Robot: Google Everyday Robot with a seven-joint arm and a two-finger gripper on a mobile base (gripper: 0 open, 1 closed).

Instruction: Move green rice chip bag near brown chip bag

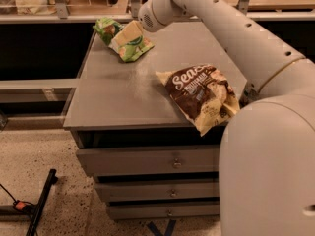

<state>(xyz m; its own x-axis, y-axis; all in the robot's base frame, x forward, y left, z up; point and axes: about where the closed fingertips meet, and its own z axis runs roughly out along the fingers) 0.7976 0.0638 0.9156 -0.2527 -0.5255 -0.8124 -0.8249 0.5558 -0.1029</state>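
The green rice chip bag (129,44) lies at the far left corner of the grey table (118,102). My gripper (124,33) reaches in from the right and hovers above the bag's middle, covering part of it. The brown chip bag (202,93), with white script lettering and cream edges, lies near the table's front right, well apart from the green bag. My white arm (236,33) runs diagonally across the right side of the table.
The table is a cabinet with several drawers (172,163) below. A railing and shelf (64,14) run behind the table. My robot's body (270,171) fills the lower right. A black stand leg (42,200) lies on the speckled floor at left.
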